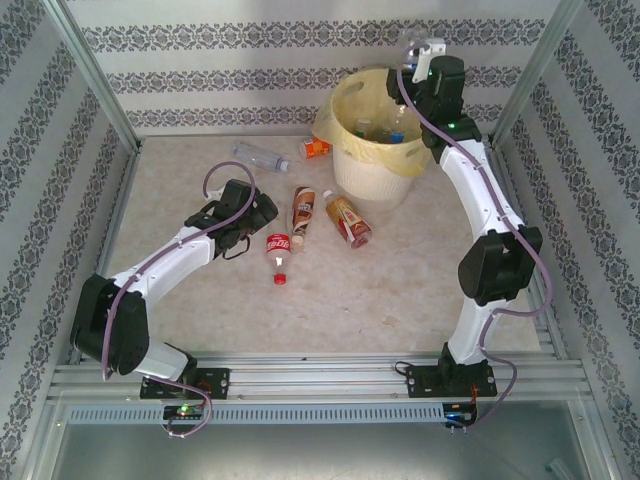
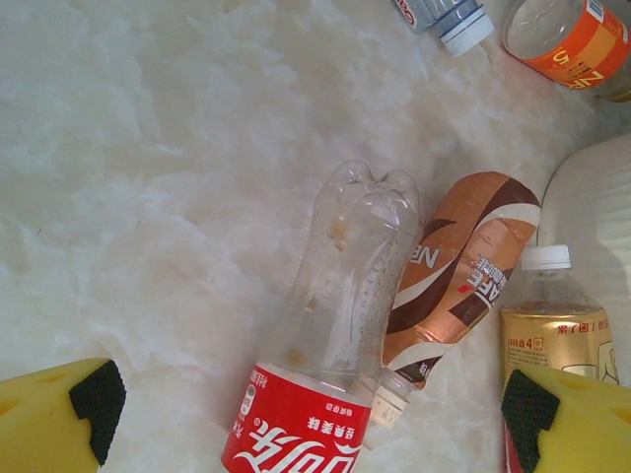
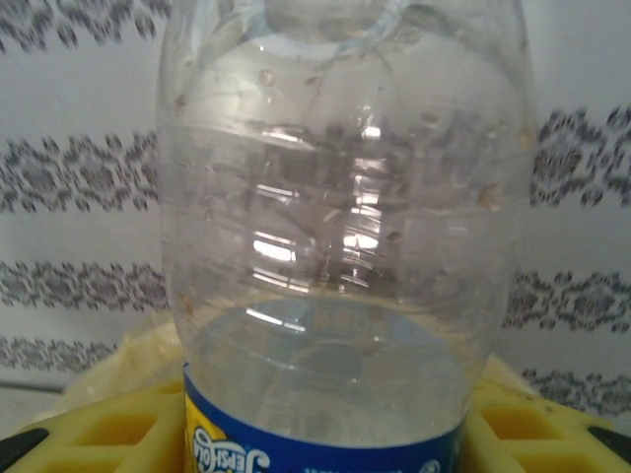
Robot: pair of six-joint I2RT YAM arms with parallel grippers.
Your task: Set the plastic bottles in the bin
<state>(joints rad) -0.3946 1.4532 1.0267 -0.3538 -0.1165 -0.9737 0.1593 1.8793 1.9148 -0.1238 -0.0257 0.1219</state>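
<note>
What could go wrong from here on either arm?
1. The right hand holds the Pepsi bottle high, seemingly nearer the far-right rim of the bin than its middle. A release could clip the rim and bounce out.
2. The left hand is open over the Coca-Cola bottle, and the brown-labelled bottle lies against it. Closing may catch both or roll one away.

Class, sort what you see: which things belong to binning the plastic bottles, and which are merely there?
Job: bin; red-label cola bottle; brown-label bottle; yellow tea bottle; clear bottle; orange-label bottle; blue-label bottle.
Merely there: patterned walls; metal frame.
</note>
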